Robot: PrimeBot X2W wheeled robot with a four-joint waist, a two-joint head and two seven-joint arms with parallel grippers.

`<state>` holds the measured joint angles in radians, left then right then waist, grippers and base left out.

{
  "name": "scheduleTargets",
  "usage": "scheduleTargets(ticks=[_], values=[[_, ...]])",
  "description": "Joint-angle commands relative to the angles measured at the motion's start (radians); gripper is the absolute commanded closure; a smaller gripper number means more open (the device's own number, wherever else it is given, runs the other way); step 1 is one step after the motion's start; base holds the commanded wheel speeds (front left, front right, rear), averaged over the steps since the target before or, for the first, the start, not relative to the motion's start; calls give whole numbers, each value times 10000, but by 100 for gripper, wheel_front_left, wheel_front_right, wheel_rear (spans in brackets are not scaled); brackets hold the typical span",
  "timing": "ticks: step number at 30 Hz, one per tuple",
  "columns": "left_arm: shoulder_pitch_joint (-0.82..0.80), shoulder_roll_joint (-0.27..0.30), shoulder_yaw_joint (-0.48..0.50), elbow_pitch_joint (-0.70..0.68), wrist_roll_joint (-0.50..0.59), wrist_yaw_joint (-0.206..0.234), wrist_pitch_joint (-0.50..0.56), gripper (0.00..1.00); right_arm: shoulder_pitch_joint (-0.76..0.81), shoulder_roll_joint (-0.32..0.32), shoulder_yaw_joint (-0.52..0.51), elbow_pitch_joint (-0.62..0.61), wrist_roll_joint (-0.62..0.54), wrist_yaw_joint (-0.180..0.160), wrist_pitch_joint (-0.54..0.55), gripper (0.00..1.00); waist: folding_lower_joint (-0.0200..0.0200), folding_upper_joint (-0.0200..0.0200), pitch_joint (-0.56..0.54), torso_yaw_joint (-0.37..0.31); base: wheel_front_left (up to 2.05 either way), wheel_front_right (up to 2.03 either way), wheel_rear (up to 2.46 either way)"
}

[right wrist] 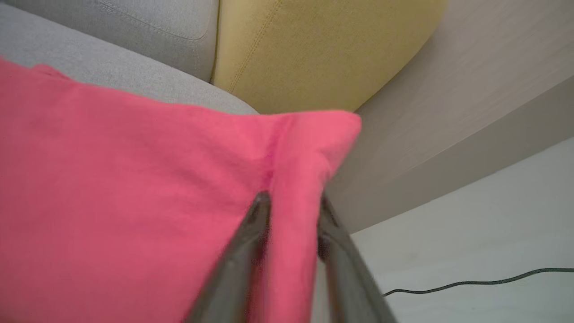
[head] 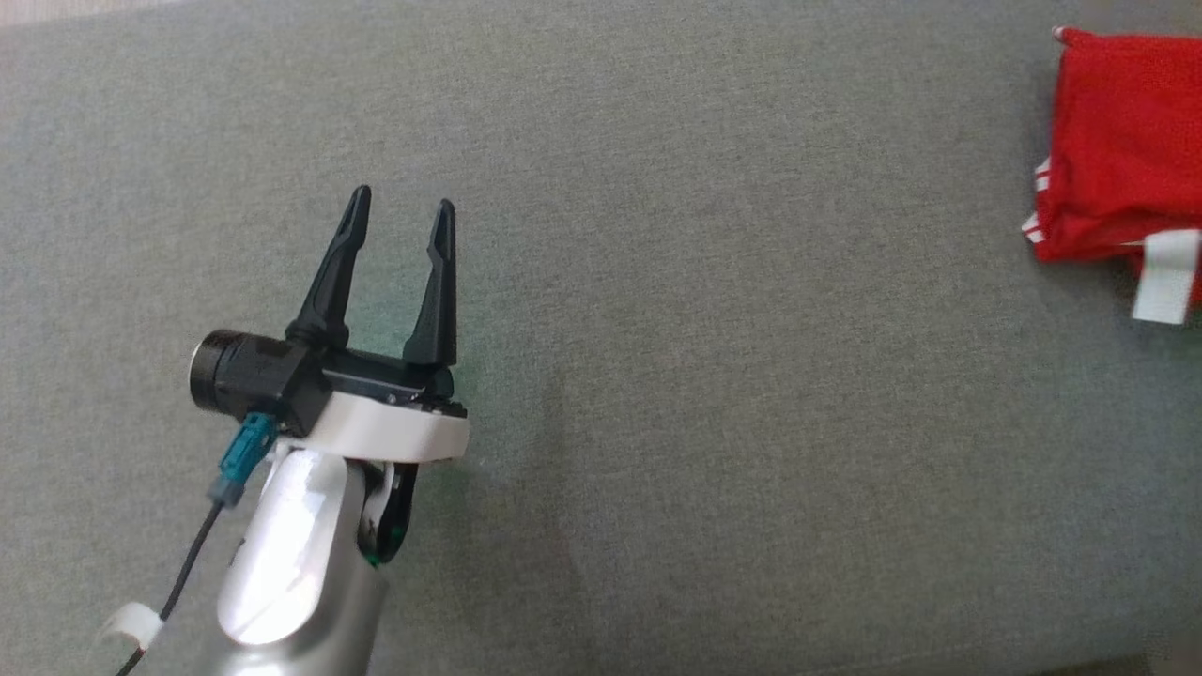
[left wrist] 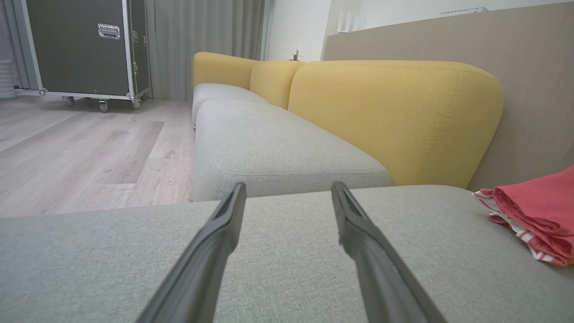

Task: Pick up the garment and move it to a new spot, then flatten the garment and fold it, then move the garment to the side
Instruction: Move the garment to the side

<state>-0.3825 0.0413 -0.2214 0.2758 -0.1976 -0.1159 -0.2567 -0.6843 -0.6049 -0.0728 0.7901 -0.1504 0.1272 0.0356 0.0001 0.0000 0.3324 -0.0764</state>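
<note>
The garment (head: 1122, 150) is red with white stripes and a white tag, folded into a small block at the far right edge of the grey cushion (head: 714, 282). In the left wrist view the garment (left wrist: 533, 211) lies off to the right on that cushion. My right gripper (right wrist: 293, 199) is half open and opening around a raised fold of the garment (right wrist: 134, 188), with red cloth still between its two fingers. Over the cushion's left half, my left gripper (head: 402, 199) stands open and holds nothing, far from the garment; in its own view the left gripper (left wrist: 289, 190) is low over the cushion.
Beyond the cushion stands a sofa with grey seats (left wrist: 269, 143) and yellow backrests (left wrist: 394, 116). A dark wheeled case (left wrist: 85, 49) stands on the wooden floor (left wrist: 80, 152) at the back left. A beige wall panel (right wrist: 448, 103) and a thin cable (right wrist: 475, 282) lie beside the garment's end.
</note>
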Motion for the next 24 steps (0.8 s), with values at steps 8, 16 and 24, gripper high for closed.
scheduleTargets(ticks=[8, 16, 24], values=[[-154, 89, 422, -141, -11, -96, -51, 0, 208, 454, -352, -950, -467, 35, -271, 0, -1, 0, -353, -50, 0, 0, 0], [301, 89, 670, -130, -256, 7, -51, 0, 367, 1765, -434, -2145, -76, 35, -640, 0, -1, 0, -1505, 2, 0, 0, 0], [1155, 89, 1233, -353, -860, 5, -51, 0, 1224, 3920, -127, -3898, 932, 35, -1494, 0, -1, 0, -2759, 114, 0, 0, 0]])
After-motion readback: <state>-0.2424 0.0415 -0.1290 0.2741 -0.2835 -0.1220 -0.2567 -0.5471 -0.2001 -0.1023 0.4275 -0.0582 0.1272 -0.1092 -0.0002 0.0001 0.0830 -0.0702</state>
